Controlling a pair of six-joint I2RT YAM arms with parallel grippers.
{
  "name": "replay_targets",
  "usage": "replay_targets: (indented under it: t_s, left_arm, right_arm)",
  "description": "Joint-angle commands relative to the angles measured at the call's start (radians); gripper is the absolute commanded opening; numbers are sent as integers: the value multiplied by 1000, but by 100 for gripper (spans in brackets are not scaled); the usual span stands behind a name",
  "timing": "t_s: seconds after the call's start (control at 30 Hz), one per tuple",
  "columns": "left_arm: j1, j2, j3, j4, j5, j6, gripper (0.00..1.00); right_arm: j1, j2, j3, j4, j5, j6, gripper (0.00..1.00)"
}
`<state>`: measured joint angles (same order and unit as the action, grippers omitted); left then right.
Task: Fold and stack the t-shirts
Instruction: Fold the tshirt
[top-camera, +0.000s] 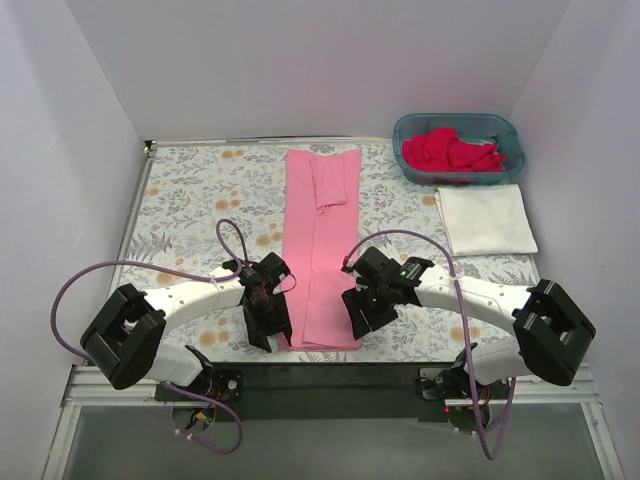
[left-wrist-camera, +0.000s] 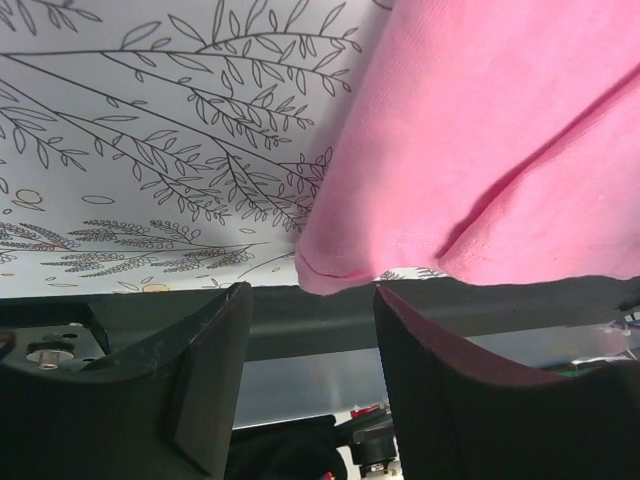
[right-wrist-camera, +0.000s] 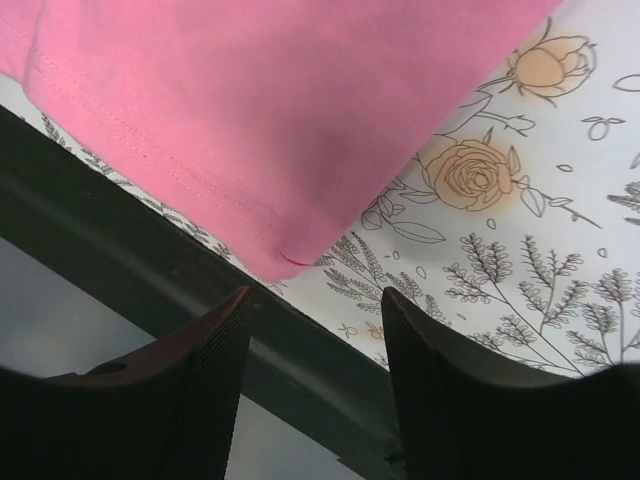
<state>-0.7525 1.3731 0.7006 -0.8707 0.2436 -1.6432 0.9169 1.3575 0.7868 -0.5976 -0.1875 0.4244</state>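
Note:
A light pink t-shirt (top-camera: 320, 245) lies folded into a long narrow strip down the middle of the floral cloth, its hem at the near edge. My left gripper (top-camera: 262, 335) is open beside its near left corner (left-wrist-camera: 330, 270), empty. My right gripper (top-camera: 358, 318) is open beside its near right corner (right-wrist-camera: 290, 255), empty. A white t-shirt (top-camera: 485, 219) lies folded flat at the right. Deep pink-red t-shirts (top-camera: 452, 152) are heaped in the basket.
The teal plastic basket (top-camera: 509, 132) stands at the back right. The grey-and-orange floral cloth (top-camera: 190, 200) covers the table. A dark rail (top-camera: 320, 372) runs along the table's near edge, just below both grippers.

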Motion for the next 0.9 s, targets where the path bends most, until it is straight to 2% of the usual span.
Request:
replay_targets:
  t_s: [0.0, 0.23, 0.53, 0.73, 0.87]
  left_arm:
    - [-8, 1, 20, -2, -27, -23, 48]
    - [-8, 30, 31, 13, -30, -18, 46]
    - [-11, 40, 33, 25, -30, -24, 45]
    - [-13, 53, 39, 30, -29, -21, 38]
    - [-16, 61, 34, 32, -29, -20, 37]
  right_arm:
    - [26, 40, 5, 18, -23, 40, 51]
    - [80, 92, 25, 16, -3, 73, 49]
    - [91, 89, 60, 9, 59, 105, 47]
    - [91, 109, 86, 7, 85, 119, 45]
    - [92, 140, 74, 15, 88, 126, 44]
